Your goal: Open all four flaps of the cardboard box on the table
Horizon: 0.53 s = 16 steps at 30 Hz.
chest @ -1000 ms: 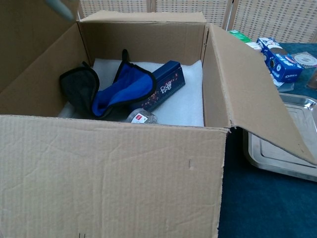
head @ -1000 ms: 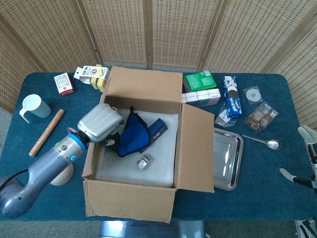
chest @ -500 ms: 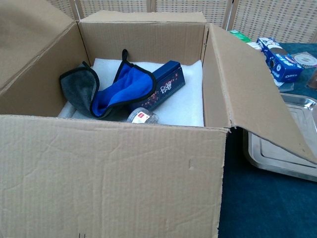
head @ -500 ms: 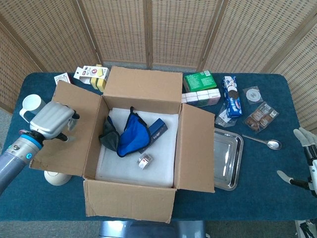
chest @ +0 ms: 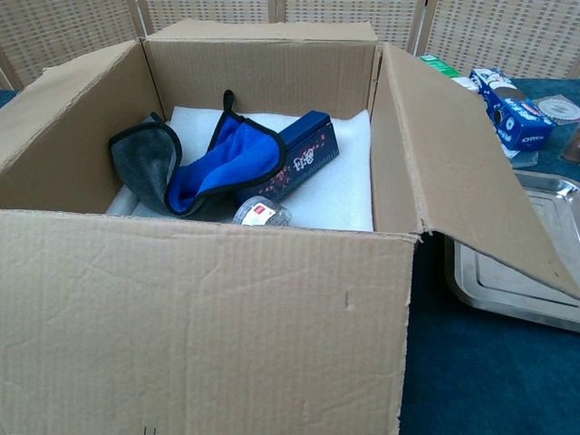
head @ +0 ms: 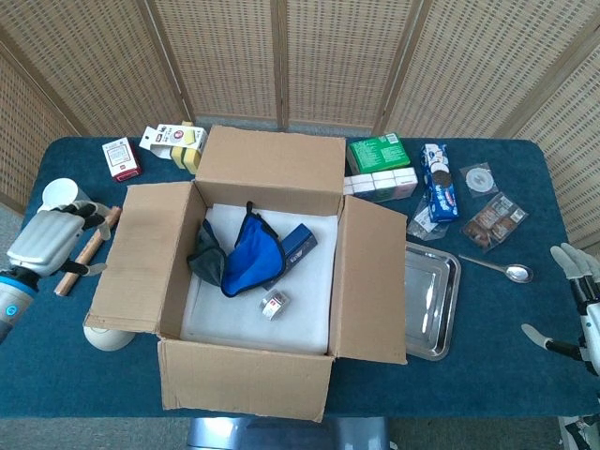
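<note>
The cardboard box point(head: 246, 379) stands mid-table. Its left flap point(head: 141, 255) lies folded outward, the back flap point(head: 272, 159) slopes outward, and the right flap point(head: 371, 281) slopes out over the tray. The chest view shows the box point(chest: 199, 326) close up, its front wall filling the lower frame. Inside on white foam lie a blue and grey cloth point(chest: 222, 163), a dark blue carton point(chest: 304, 159) and a small jar point(chest: 258, 213). My left hand point(head: 49, 240) hovers left of the left flap, apart from it and holding nothing. My right hand point(head: 577, 295) is at the table's right edge, fingers spread.
A white cup point(head: 61, 192), a wooden stick point(head: 89, 246) and a pale bowl point(head: 108, 336) lie near my left hand. Small boxes point(head: 173, 142) sit behind the carton. A metal tray point(head: 433, 302), spoon point(head: 502, 270), cookie pack point(head: 438, 183) and snacks point(head: 495, 220) fill the right side.
My left hand came out of the box and swung left, pushing the left flap outward. It then drew away from the flap. The right hand barely moved.
</note>
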Motion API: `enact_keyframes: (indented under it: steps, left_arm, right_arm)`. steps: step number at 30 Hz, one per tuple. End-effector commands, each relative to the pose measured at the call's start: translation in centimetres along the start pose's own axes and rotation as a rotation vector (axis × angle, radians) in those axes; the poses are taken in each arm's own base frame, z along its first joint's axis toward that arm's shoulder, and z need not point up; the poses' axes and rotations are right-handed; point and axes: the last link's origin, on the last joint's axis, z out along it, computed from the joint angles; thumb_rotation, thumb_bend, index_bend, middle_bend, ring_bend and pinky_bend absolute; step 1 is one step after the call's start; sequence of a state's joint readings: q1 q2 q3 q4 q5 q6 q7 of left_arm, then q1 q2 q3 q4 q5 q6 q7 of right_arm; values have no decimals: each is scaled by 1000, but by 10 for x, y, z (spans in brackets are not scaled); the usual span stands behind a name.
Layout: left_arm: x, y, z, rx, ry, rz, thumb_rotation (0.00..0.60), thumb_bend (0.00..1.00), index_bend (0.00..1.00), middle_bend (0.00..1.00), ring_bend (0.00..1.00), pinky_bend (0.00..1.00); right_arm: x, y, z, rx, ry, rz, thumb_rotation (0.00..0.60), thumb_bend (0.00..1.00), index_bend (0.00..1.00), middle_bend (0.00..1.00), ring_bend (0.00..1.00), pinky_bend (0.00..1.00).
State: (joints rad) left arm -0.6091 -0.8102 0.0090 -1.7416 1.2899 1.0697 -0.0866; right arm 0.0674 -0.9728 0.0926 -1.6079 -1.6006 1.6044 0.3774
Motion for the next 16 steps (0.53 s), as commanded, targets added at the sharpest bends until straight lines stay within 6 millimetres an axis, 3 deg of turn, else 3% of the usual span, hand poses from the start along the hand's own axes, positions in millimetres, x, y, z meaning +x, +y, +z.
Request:
enact_keyframes:
  steps: [1, 8, 16]
  left_arm:
    - [-15, -19, -27, 23, 56, -46, 600, 176, 150, 0, 0, 54]
    - [-49, -44, -88, 94, 145, -130, 600, 175, 38, 0, 0, 8]
    - [-87, -42, -140, 103, 176, -138, 600, 175, 18, 0, 0, 0]
  right_arm:
    - [-2, 1, 0, 2, -6, -27, 600, 0, 0, 0, 0, 16]
    - [-6, -2, -1, 2, -22, -70, 600, 0, 0, 0, 0, 0]
    - [-6, 1, -1, -26, -10, -148, 600, 0, 0, 0, 0, 0]
